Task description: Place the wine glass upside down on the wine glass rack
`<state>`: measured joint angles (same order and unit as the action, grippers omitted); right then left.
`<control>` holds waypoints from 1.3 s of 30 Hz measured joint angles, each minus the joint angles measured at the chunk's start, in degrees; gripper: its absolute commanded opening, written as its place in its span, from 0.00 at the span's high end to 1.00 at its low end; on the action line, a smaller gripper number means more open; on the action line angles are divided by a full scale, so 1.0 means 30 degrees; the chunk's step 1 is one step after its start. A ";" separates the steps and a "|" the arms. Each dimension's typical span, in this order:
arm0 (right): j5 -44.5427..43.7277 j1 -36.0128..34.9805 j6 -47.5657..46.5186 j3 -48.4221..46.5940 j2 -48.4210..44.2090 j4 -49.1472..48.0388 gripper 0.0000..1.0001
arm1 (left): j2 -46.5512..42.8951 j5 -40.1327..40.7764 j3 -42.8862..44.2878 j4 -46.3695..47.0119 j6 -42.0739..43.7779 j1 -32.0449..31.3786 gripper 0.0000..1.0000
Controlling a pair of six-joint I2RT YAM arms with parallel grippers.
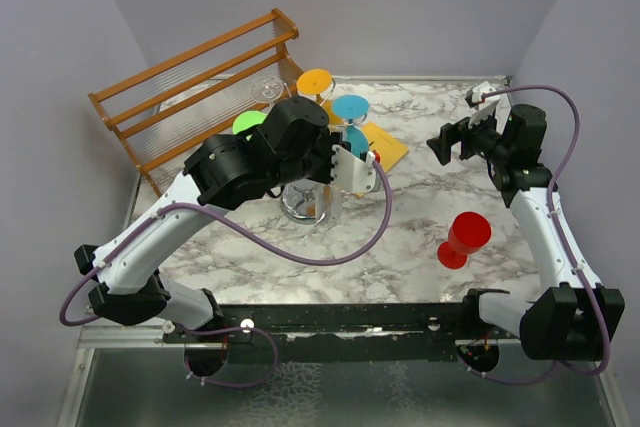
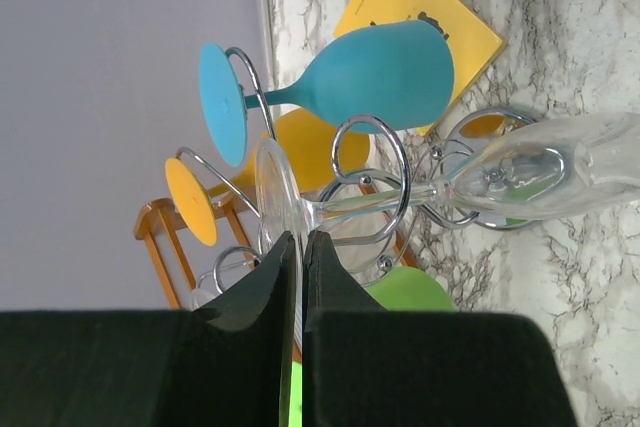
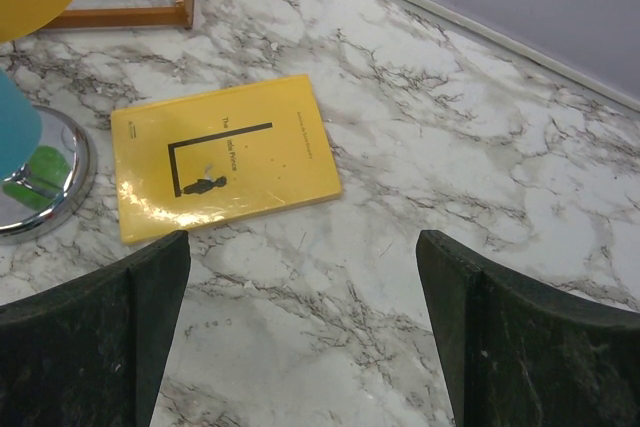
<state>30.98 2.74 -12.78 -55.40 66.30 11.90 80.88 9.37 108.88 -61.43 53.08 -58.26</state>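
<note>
**Wooden shelf** [image 1: 190, 77]: far left corner, not part of the job.

**Left gripper** [image 2: 302, 245]: jaws nearly together, pinching the rim of the wine glass's foot edge-on.

**Wine glass** [image 2: 530, 177]: clear and inverted, with the foot uppermost in the grip. The stem runs through a curled arm of the rack and the bowl hangs toward the round base. Whether the foot already bears on the wire cannot be told. Judged light, rigid, brittle and slick. The thin stem is the weak point, so the foot rim is the sound place to hold, with light pressure and no twisting against the wire.

**Rack** [image 3: 60, 197]: chrome, mid-table. It also carries a teal glass [image 2: 385, 72], an orange glass [image 1: 315, 82] and a green glass [image 1: 248, 123], all close neighbours and so a knocking risk.

**Book** [image 3: 225, 157]: yellow, flat, just beside the rack base.

**Red glass** [image 1: 466, 235]: on the table, well apart from the rack.

**Right gripper** [image 3: 302, 277]: spread wide, empty, above bare marble.
</note>
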 measured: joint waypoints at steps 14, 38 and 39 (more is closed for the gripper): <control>0.0146 0.0000 0.0000 0.0000 0.0095 0.0000 0.06 | -0.0066 -0.1341 0.0168 -0.0138 0.0007 0.0000 1.00; 0.0160 0.0007 -0.0204 0.0029 0.0138 0.0000 0.06 | 0.0299 -0.1741 -0.0087 0.1377 -0.0291 -0.0007 0.95; 0.0160 0.0007 -0.0211 0.0044 0.0138 0.0000 0.06 | 0.0299 -0.1734 -0.0233 0.1479 -0.0291 -0.0007 0.95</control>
<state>31.46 2.76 -13.41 -55.27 66.72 11.90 81.78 4.16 108.18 -56.99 52.21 -58.28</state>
